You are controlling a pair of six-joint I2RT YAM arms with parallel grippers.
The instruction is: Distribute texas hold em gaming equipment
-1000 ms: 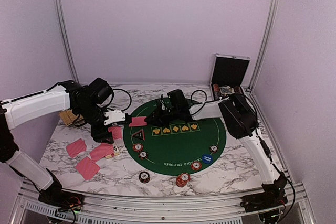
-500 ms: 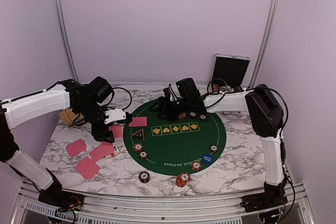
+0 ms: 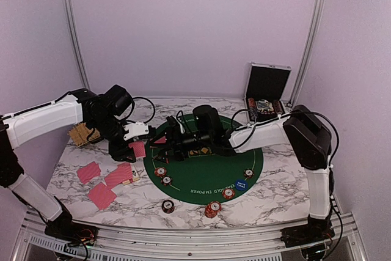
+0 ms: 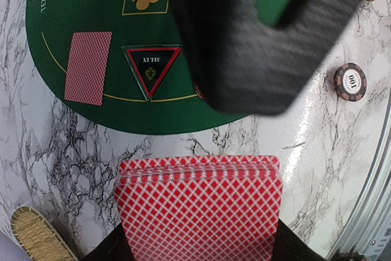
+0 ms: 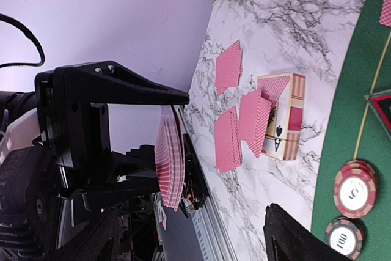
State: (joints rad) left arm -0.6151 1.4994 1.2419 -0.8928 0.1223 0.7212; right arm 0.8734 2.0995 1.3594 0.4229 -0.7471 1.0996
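My left gripper (image 4: 200, 239) is shut on a fanned deck of red-backed playing cards (image 4: 200, 209), held above the marble just off the green mat's (image 3: 211, 172) left edge. The right gripper (image 3: 160, 143) hovers close to that deck with its jaws wide open and nothing between them. In the right wrist view the deck (image 5: 171, 163) stands edge-on ahead of the right gripper (image 5: 192, 215). One card (image 4: 88, 67) lies face down on the mat beside the black triangular marker (image 4: 151, 62). Striped chips (image 3: 160, 172) and a blue disc (image 3: 242, 184) sit on the mat.
Three small piles of cards (image 3: 101, 195) and a card box (image 5: 282, 114) lie on the marble at the left. A straw basket (image 3: 79, 134) stands behind the left arm. The open silver case (image 3: 267, 87) is at the back right. Loose chips (image 3: 212, 209) sit near the front edge.
The right gripper let go of a card on the mat, opened wide, pulled back right, then swung left up to the deck. The left gripper rose slightly with the deck.
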